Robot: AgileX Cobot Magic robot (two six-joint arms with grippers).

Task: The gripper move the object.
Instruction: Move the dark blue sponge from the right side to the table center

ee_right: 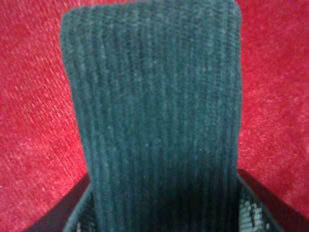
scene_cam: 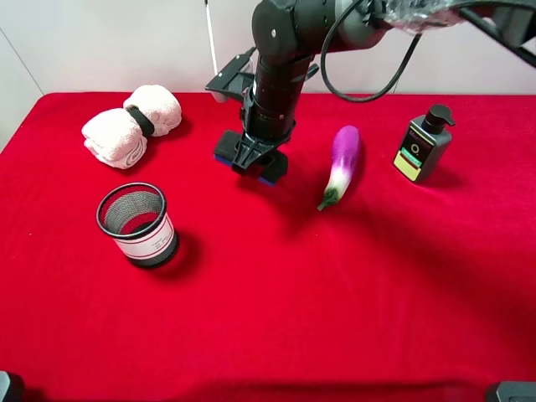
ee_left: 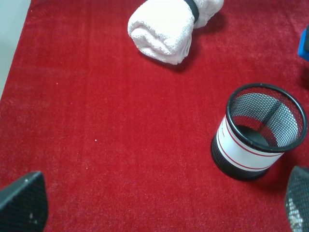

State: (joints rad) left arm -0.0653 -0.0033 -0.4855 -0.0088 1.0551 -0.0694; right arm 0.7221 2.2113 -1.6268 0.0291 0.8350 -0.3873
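— Why did we clamp the right gripper [scene_cam: 252, 157] across the flat charcoal felt pad with the blue base [ee_right: 154, 116]?

— Its narrow width gave a centred hold, we judged. It was at the red tabletop's [scene_cam: 352, 293] middle back, long axis running left-back to right-front. Our left gripper [ee_left: 159, 202] hung wide open, empty.

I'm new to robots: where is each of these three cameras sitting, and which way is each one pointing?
Exterior high: mounted high off the arms, looking down over the red cloth; shows the right arm, its right gripper on the object.
Left wrist: on the left arm, looking down at the mesh cup and towel roll; the open left gripper's fingertips peek in.
Right wrist: on the right arm, staring closely onto the object; fingers flank it.
Shared: cup and towel appear in exterior and left wrist views.
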